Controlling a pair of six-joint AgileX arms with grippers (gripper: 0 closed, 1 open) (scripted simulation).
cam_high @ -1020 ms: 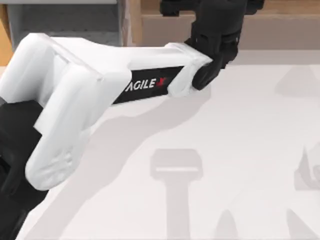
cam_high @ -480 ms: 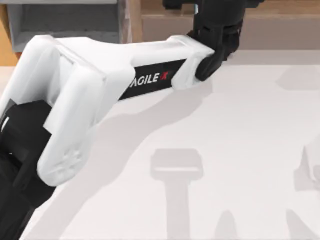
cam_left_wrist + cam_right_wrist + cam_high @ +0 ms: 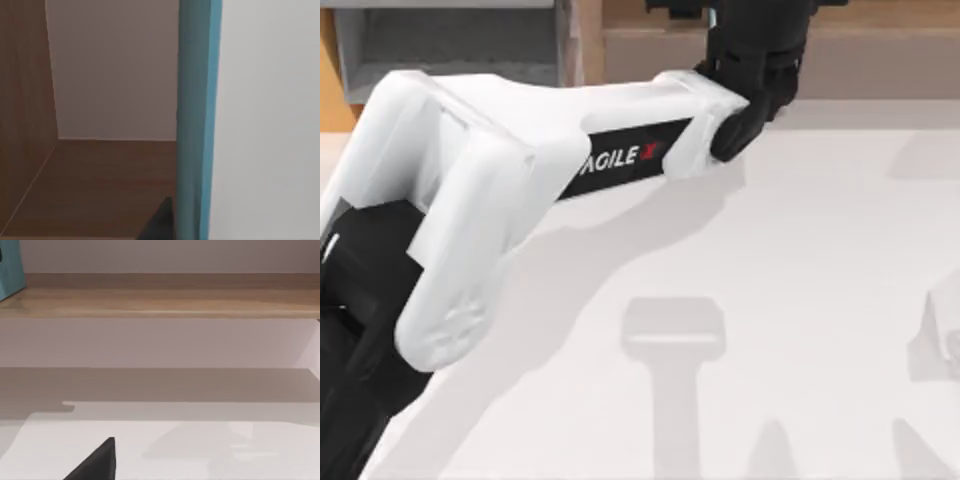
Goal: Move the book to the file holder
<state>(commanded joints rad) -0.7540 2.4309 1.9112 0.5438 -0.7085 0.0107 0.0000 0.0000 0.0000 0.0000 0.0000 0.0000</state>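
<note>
The book [image 3: 195,100] stands on edge right in front of the left wrist camera, its teal-blue cover edge upright with white beside it. My left gripper [image 3: 757,60] is at the far edge of the table, over the brown shelf and to the right of the file holder [image 3: 450,45], and is shut on the book. A dark finger [image 3: 161,224] touches the cover. The right wrist view catches a teal corner of the book [image 3: 9,267] above the shelf. A dark part of my right gripper [image 3: 95,462] hangs low over the white table.
The long brown wooden shelf [image 3: 880,45] runs along the far side, its ledge [image 3: 160,302] in the right wrist view. Brown wooden panels [image 3: 90,190] lie just beyond the book. The holder's tan side wall [image 3: 582,40] stands between holder and shelf. My white left arm [image 3: 470,200] spans the table's left half.
My left arm has shifted a little to the right and toward the far edge, carrying its wrist slightly farther back. In the last half second it barely moved.
</note>
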